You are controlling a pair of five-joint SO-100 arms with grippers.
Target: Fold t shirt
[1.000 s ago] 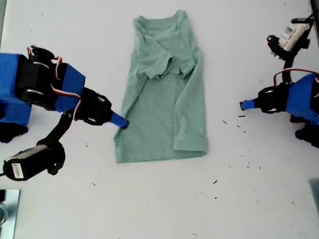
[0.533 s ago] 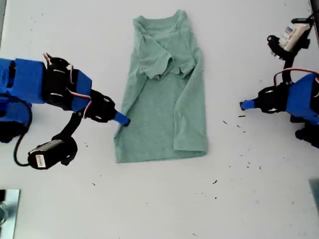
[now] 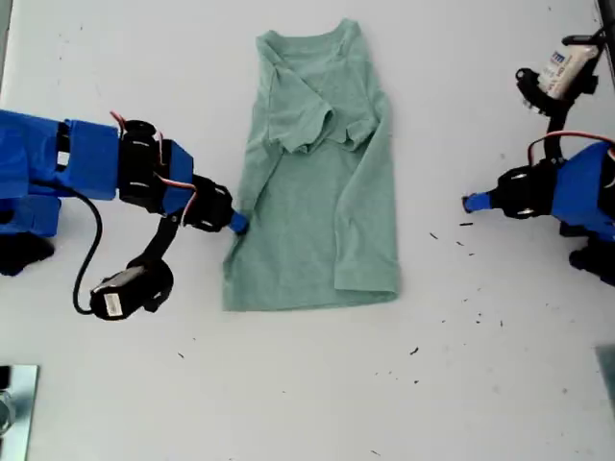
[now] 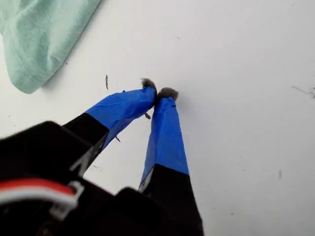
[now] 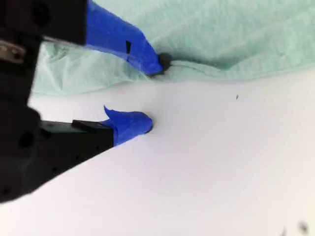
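My second gripper [image 5: 150, 93], fingers apart, straddles the shirt [image 3: 317, 192] edge, seemingly touching; my first gripper [image 4: 158, 93] sits closed, well apart.

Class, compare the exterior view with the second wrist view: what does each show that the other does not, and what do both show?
Only the exterior view shows the whole t shirt, sleeve folded across its chest, and my first hand shut, clear of the cloth. Only the second wrist view shows my second hand open, one fingertip on the hem, the other on bare table. Both show that hand at the shirt's edge.
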